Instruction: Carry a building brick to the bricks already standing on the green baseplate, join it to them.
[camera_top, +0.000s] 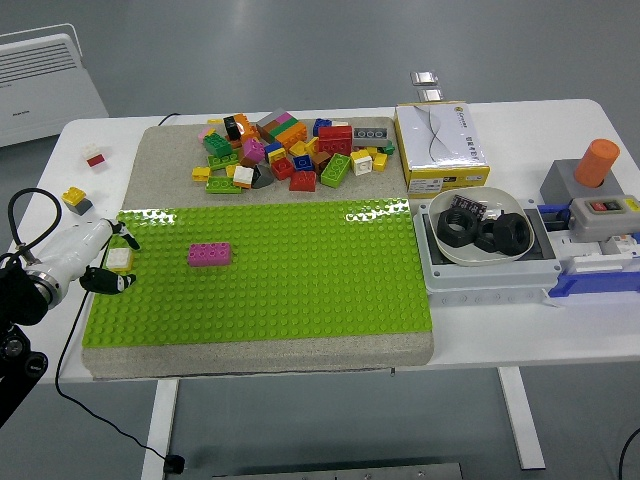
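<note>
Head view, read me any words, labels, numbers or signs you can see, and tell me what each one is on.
No text can be read here.
Yellow and white box: print on top and on the front edge, too small.
White appliance at far left: a short dark marking, blurred.
Grey switch box: a red and black label, illegible.
Loose bricks: no print visible.
</note>
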